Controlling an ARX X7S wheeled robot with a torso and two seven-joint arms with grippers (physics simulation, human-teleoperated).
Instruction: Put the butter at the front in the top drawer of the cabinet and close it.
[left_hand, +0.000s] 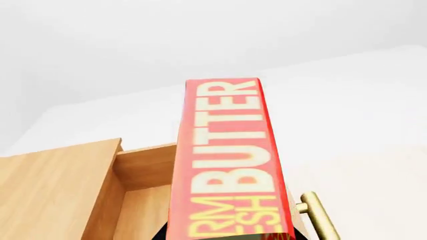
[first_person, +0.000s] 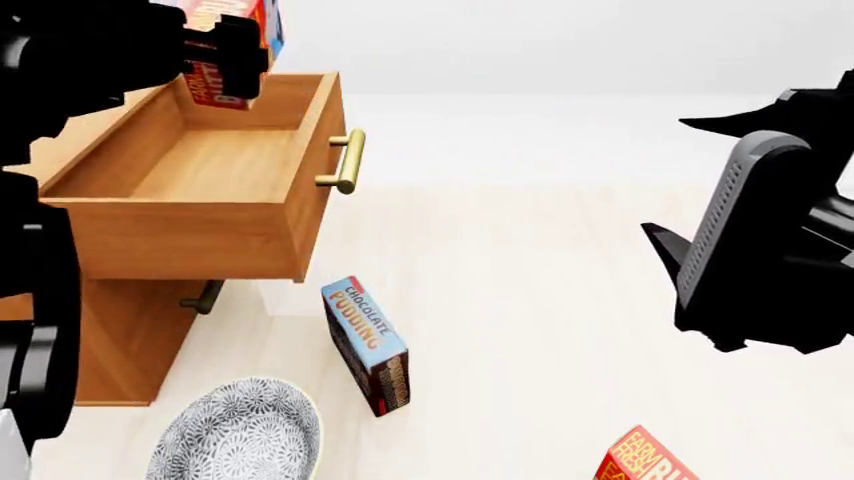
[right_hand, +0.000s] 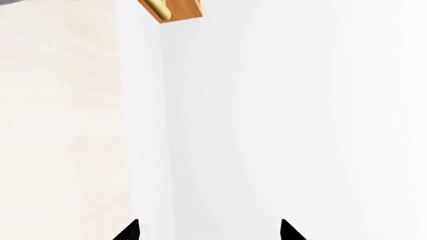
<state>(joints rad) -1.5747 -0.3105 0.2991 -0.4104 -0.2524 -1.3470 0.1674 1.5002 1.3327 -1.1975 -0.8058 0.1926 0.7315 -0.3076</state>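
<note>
My left gripper (first_person: 227, 50) is shut on a red-orange butter box (first_person: 224, 40) and holds it above the far end of the open top drawer (first_person: 200, 165) of the light-brown cabinet (first_person: 127, 340). In the left wrist view the butter (left_hand: 227, 160) fills the middle, with the drawer's inside (left_hand: 143, 210) and its brass handle (left_hand: 319, 217) below it. A second butter box (first_person: 654, 460) lies at the bottom edge of the head view. My right gripper (right_hand: 208, 231) is open and empty, raised at the right; its fingertips (right_hand: 130, 231) and much of its black body show.
A blue-and-brown chocolate pudding box (first_person: 366, 345) lies in front of the cabinet. A grey patterned bowl (first_person: 240, 432) sits near it at the bottom left. The lower drawer's handle (first_person: 203, 297) shows under the open drawer. My right arm (first_person: 761, 240) hangs at the right.
</note>
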